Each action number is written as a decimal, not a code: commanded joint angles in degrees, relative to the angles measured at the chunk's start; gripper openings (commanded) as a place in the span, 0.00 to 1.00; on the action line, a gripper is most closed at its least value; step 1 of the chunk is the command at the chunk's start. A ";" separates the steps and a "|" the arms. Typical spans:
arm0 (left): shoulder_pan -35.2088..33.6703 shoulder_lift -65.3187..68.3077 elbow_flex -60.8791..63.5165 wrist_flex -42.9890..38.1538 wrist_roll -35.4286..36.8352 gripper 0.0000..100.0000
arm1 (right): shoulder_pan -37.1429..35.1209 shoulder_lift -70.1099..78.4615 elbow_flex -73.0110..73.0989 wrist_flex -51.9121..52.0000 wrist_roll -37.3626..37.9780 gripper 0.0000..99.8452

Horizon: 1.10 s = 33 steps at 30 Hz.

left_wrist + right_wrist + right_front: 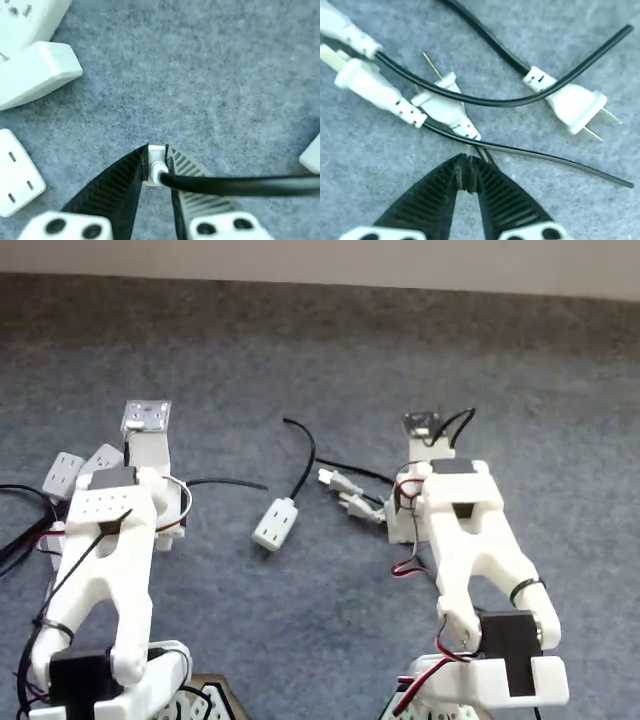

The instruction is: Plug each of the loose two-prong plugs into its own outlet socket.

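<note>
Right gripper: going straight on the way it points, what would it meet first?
Probably the thin black cord lying just past the right gripper, then the white plug it leads from. Depth is unclear, so it might pass above both.

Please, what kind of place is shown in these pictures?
Probably a robotics test bench, not a home. Two white plastic robot arms stand side by side on a grey carpet-like surface, with white two-prong plugs on black cords and a white outlet socket block laid out loose.
</note>
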 commanded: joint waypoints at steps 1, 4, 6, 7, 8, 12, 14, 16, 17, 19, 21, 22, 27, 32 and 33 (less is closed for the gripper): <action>0.92 2.42 0.92 -2.02 -0.35 0.10 | 0.66 -0.22 -0.13 -1.27 -0.44 0.01; 0.92 5.67 0.40 -2.02 -0.44 0.10 | 0.66 -0.22 -0.13 -1.19 -0.44 0.01; 0.92 7.34 -0.92 -1.93 -0.44 0.10 | 0.66 -0.22 -0.13 -1.27 -0.44 0.01; 0.92 7.69 -1.54 -1.49 -1.05 0.10 | 0.66 -0.22 -0.13 -1.27 -0.44 0.01; 0.92 8.04 -2.24 -0.35 -2.64 0.10 | 0.66 -0.22 -0.13 -1.27 -0.35 0.01; 0.92 8.04 -6.55 7.12 -6.51 0.10 | 0.66 -0.22 -0.13 -1.27 -0.26 0.01; 0.92 8.04 -8.13 9.67 -6.68 0.10 | 0.66 -0.22 -0.13 -1.27 -0.26 0.01; 0.92 8.48 -8.75 10.29 -8.35 0.10 | 0.66 -0.22 -0.13 -1.27 -0.26 0.01; 0.92 8.57 -8.75 10.20 -8.97 0.10 | 0.66 -0.22 -0.13 -1.27 -0.26 0.01; 0.92 8.57 -8.66 10.20 -9.32 0.08 | 0.66 -0.22 -0.13 -1.27 -0.26 0.01; 0.92 8.57 -8.84 10.20 -9.41 0.03 | 0.66 -0.22 -0.13 -1.27 -0.26 0.01; 0.92 8.66 -8.92 10.20 -9.41 0.01 | 0.66 -0.22 -0.13 -1.27 -0.26 0.01; 0.92 8.75 -9.01 10.20 -11.08 0.02 | 0.66 -0.22 -0.13 -1.27 -0.35 0.01; -0.04 8.75 -9.36 8.18 -15.12 0.04 | 0.66 -0.22 -0.13 -1.19 -0.35 0.01; -0.40 8.75 -10.15 8.44 -15.38 0.07 | 0.66 -0.22 -0.13 -1.19 -0.35 0.01</action>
